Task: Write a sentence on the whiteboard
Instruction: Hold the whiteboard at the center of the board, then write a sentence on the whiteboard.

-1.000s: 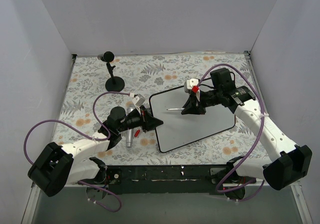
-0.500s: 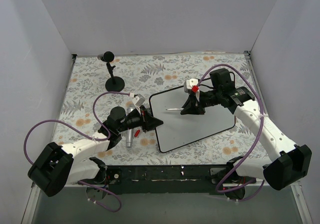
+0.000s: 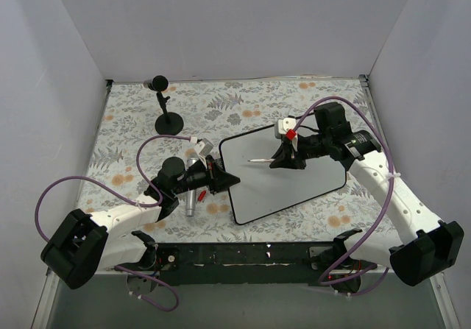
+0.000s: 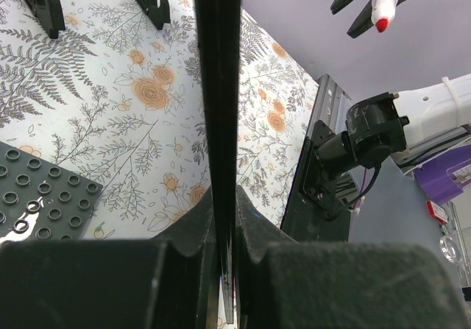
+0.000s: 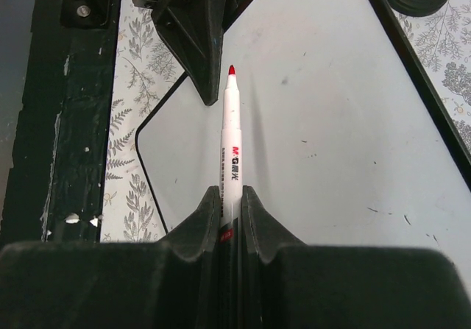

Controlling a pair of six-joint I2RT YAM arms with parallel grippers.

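Left gripper (image 3: 221, 179) is clamping its jaws on the left edge of the whiteboard (image 3: 294, 185), which is held up right of centre above the floral table cover (image 3: 132, 115). A silver cylinder (image 3: 190, 202) and a small red cap (image 3: 201, 195) are lying just beside that arm, and a black round-based stand (image 3: 168, 120) is standing behind. Right gripper (image 3: 281, 160) is pinching a red-tipped marker (image 3: 257, 159) over the board, its tip possibly hovering just off the surface.

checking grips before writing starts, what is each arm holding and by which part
Left jaws: whiteboard, by its left edge. Right jaws: red marker, by its barrel.
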